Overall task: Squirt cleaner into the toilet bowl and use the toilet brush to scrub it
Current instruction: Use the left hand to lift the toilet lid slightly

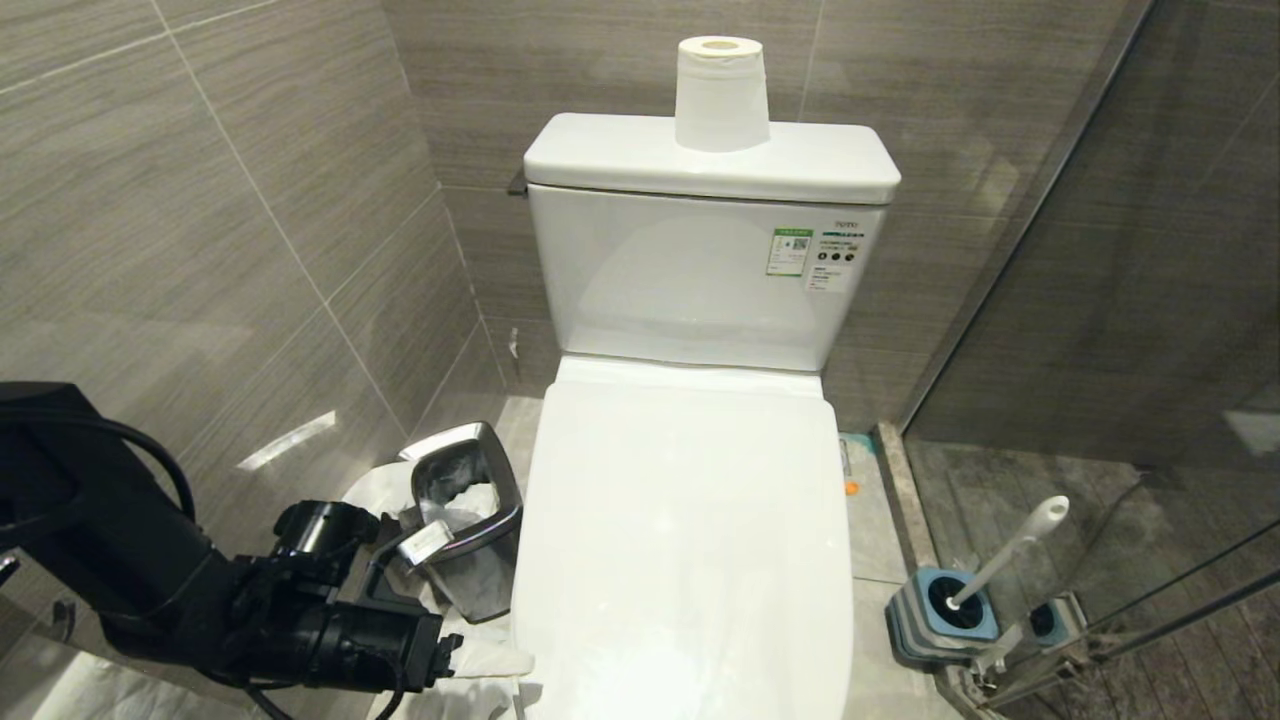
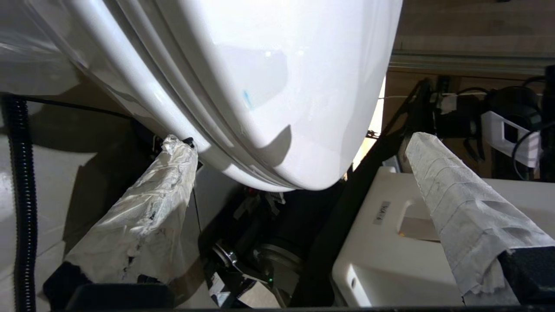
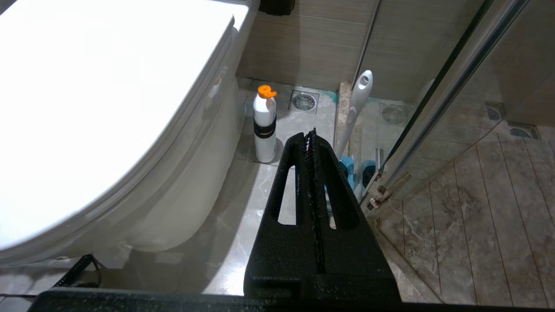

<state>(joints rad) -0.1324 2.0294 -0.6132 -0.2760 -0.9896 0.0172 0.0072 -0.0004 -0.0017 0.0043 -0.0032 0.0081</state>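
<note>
Head view shows grey-tiled walls, the left gripper point(image 2: 299, 160) spread wide by the front left edge of the lidded toilet bowl point(image 1: 690, 530), an unreadable green-topped label point(image 1: 815, 255) on its tank, the toilet brush point(image 1: 1005, 550) standing in its holder point(image 1: 940, 620) on the floor at right; the right wrist view shows the right gripper point(image 3: 311, 134) closed empty.

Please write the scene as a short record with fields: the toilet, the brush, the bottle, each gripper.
toilet bowl: lid closed, basin hidden
toilet brush: standing in its holder on the floor, to the right of the toilet
bottle: white, orange cap, upright on the floor beside the toilet
left gripper: open, at the front edge of the closed lid, one finger close under the rim
right gripper: shut, empty, above the floor
waste bin: left of the toilet
</note>
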